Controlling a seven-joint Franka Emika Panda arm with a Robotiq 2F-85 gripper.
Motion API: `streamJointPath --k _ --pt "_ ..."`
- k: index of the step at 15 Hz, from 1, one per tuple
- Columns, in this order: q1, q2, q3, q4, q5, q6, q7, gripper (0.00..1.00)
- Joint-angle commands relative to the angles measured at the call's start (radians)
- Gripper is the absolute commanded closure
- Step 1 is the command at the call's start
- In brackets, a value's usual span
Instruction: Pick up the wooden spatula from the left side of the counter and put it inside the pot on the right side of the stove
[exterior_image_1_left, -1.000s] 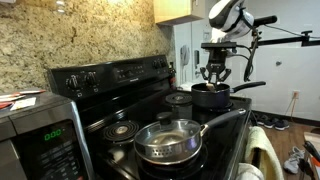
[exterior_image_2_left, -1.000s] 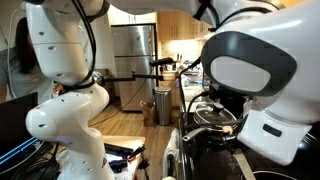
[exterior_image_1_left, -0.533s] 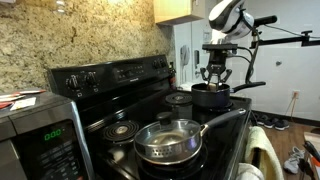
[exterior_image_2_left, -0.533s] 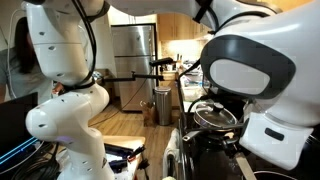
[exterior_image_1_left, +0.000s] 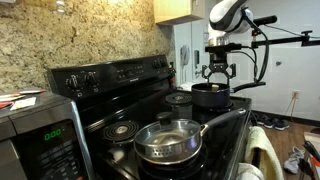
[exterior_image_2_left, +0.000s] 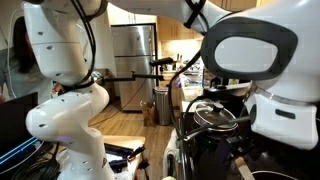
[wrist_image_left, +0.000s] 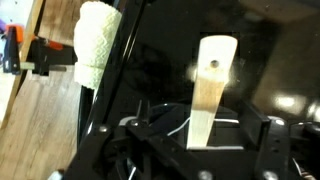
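At the far right of the black stove (exterior_image_1_left: 120, 92) stands the small black pot (exterior_image_1_left: 210, 96) with its long handle pointing right. My gripper (exterior_image_1_left: 217, 72) hangs just above it. In the wrist view the pale wooden spatula (wrist_image_left: 211, 90) runs lengthwise between the jaws of my gripper (wrist_image_left: 204, 130), its holed end away from me over the black stovetop. The jaws stand wide, with a gap on each side of the spatula, so the gripper is open. The spatula can be made out in an exterior view.
A shiny steel pan (exterior_image_1_left: 168, 141) with a glass lid sits on the near burner. A silver microwave (exterior_image_1_left: 40, 138) stands at the near left. A white towel (wrist_image_left: 98, 45) hangs at the stove front. The robot's white body (exterior_image_2_left: 250, 60) blocks much of an exterior view.
The jaws have gone from shut on the spatula to wide open, letting it go. The gripper has risen slightly above the pot.
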Motion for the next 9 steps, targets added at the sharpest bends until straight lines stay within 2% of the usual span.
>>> streamJointPath --k 1,5,9 --pt "0.025 -0.077 0.065 0.013 -0.182 -0.021 0.062 0.00" --pt "0.058 -0.140 0.135 0.011 -0.321 -0.016 0.007 0.00" --pt "0.101 -0.204 0.192 -0.026 -0.362 0.027 -0.071 0.00"
